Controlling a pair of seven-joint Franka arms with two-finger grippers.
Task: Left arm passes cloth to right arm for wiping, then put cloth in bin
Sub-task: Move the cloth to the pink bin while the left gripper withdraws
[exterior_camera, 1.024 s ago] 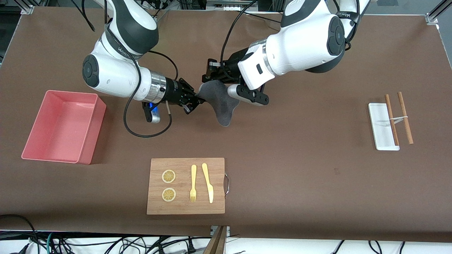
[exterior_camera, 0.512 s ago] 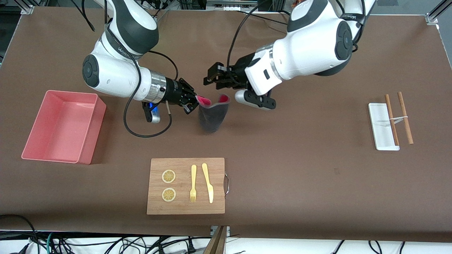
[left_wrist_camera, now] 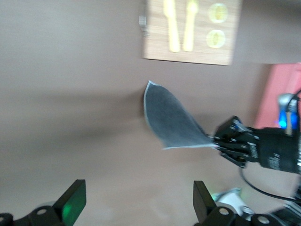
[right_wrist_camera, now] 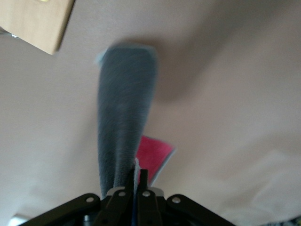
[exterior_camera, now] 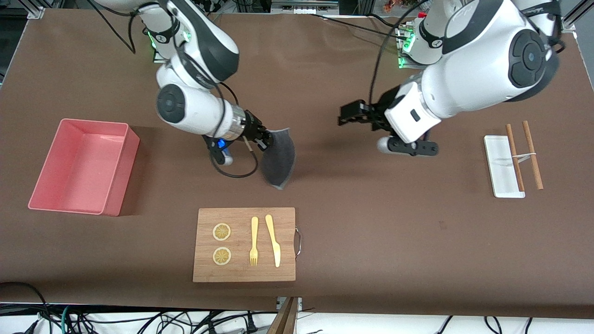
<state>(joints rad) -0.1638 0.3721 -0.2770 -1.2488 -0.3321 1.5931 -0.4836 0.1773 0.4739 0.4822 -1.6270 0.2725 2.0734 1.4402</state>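
The cloth [exterior_camera: 279, 160] mid-frame is looking like soft matt fabric, dark grey with a pale stitched edge and a pink reverse side peeking out in the right wrist view. The bin [exterior_camera: 83, 166] at frame left is reading as smooth salmon plastic with a slight sheen. The board [exterior_camera: 244, 244] at lower centre is showing pale wood grain, matt. The tablecloth [exterior_camera: 394, 241] is looking like flat brown matt sheet.

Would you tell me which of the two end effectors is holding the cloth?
The right end effector, on the silver-cuffed arm, pinches the cloth; the left end effector is open.
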